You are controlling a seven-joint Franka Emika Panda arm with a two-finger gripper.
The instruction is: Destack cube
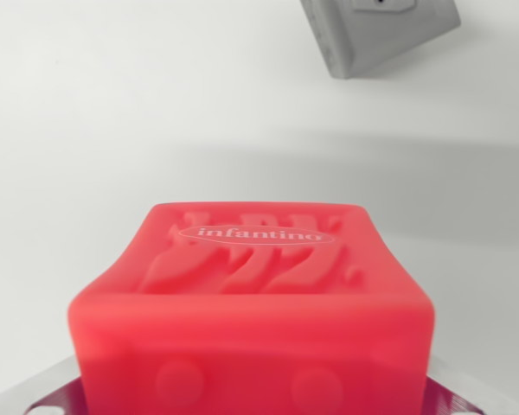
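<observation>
While the red cube (251,303) fills the lower middle of my wrist view, sitting right up against my tool (251,399), I judge that I am in the carrying or lifting part of the destack, with the cube taken off whatever it stood on; that lower cube, if one is there, does not show. The cube's top face carries raised wavy ridges and an oval label reading "infantino", and its near face shows two round bumps low down. At the bottom corners of the view, metal parts of my tool peek out on both sides of the cube, so it looks clamped between them, yet the fingertips themselves are hidden behind the soft red body and I cannot tell for certain whether my tool is clenched on it or merely standing around it. Beyond lies the white tabletop (95,130), bare and smooth, with a soft shadow band across it. Next, I reckon, comes setting the cube down on a free patch of the tabletop and letting go gently. Only a grey box-like thing (376,35) sits at the upper right, well apart from the cube, and nothing else stands in the way.
</observation>
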